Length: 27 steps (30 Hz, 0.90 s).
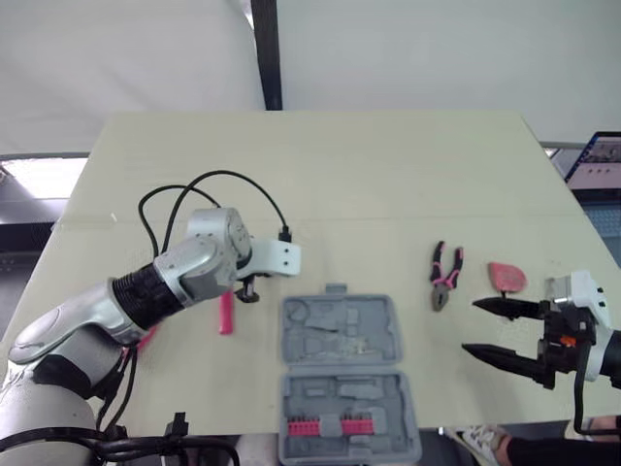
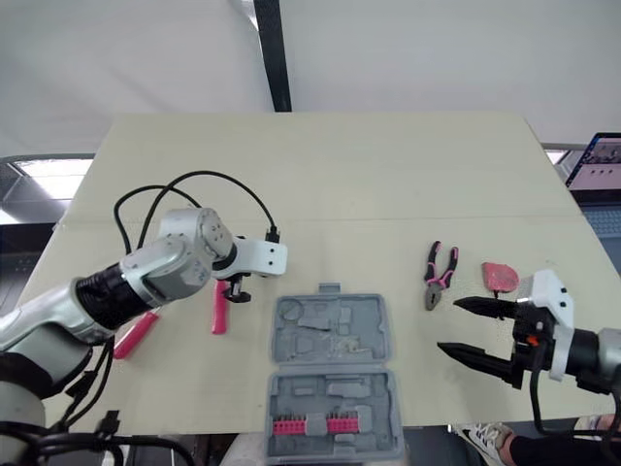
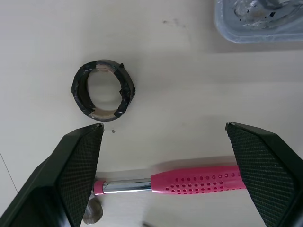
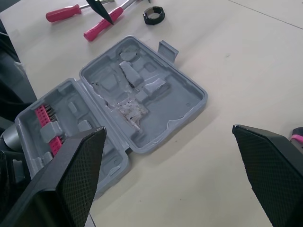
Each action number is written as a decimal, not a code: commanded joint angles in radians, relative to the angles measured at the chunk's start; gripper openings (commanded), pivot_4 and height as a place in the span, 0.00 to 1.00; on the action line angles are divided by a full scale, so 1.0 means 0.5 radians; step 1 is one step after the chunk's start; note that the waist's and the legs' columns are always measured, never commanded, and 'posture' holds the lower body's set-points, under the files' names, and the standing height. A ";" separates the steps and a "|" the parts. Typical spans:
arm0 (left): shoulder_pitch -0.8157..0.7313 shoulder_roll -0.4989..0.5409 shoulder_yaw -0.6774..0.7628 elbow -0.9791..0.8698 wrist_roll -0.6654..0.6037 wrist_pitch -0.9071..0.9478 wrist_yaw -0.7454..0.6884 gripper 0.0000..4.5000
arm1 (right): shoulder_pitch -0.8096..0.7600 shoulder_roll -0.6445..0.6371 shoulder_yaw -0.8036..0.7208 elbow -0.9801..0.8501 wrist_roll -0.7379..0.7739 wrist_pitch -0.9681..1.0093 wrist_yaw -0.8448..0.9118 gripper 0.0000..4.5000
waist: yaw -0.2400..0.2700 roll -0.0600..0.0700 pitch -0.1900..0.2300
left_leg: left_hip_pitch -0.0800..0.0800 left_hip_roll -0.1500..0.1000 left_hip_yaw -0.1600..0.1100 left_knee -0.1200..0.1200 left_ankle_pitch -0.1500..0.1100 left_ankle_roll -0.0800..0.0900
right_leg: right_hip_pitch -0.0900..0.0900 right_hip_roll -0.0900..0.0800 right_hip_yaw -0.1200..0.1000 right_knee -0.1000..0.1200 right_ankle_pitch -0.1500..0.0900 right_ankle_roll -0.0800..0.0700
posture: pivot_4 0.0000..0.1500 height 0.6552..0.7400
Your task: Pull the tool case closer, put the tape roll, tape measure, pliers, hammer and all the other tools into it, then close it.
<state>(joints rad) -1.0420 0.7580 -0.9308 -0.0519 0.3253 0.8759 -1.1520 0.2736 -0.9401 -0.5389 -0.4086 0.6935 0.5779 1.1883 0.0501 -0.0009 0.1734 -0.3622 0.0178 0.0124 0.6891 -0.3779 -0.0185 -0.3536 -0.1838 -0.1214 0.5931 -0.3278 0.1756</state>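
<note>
The grey tool case (image 1: 388, 340) lies open at the table's front middle, with a row of pink bits (image 1: 325, 426) in its near half. My left gripper (image 3: 163, 126) hangs open just left of the case, above the black tape roll (image 3: 104, 90) and the pink-handled hammer (image 3: 199, 179). A pink screwdriver (image 2: 134, 335) lies further left. To the right of the case lie the pink-and-black pliers (image 1: 444, 275) and the red tape measure (image 1: 506, 278). My right gripper (image 1: 470, 327) is open and empty near the front right, pointing at the case.
A laptop (image 1: 597, 160) stands past the table's right edge. A black cable (image 1: 209, 184) loops above my left wrist. The far half of the table (image 1: 330, 165) is bare. A shoe (image 1: 480, 442) shows below the front edge at the right.
</note>
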 commanded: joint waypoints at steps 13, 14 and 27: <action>0.008 -0.306 0.182 0.630 0.147 -0.448 0.101 0.98 | 0.075 -0.005 -0.139 -0.127 0.036 0.045 -0.062 1.00 | 0.006 0.000 0.000 | -0.016 0.000 -0.004 0.015 -0.001 0.001 | -0.009 0.000 -0.004 0.007 0.000 0.001 | 1.00 1.00; 0.006 -0.317 0.191 0.660 0.157 -0.470 0.100 0.98 | 0.080 -0.005 -0.143 -0.131 0.035 0.046 -0.065 1.00 | 0.006 0.000 0.000 | -0.016 0.000 -0.004 0.015 -0.001 0.001 | -0.009 0.000 -0.004 0.007 0.000 0.001 | 1.00 1.00; 0.053 -0.360 0.280 0.713 0.242 -0.487 -0.015 0.37 | 0.049 0.003 -0.093 -0.116 0.023 0.026 -0.100 1.00 | 0.006 0.000 0.000 | -0.016 0.000 -0.004 0.016 -0.001 0.001 | -0.009 0.000 -0.004 0.009 0.000 0.001 | 1.00 1.00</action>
<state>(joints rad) -1.0163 0.5717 -0.8197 0.3172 0.4207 0.6311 -1.1590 0.2971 -0.9397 -0.5667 -0.4477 0.6938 0.5974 1.1411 0.0533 -0.0009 0.1734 -0.3702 0.0178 0.0104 0.6970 -0.3783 -0.0178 -0.3583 -0.1839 -0.1234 0.5977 -0.3276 0.1760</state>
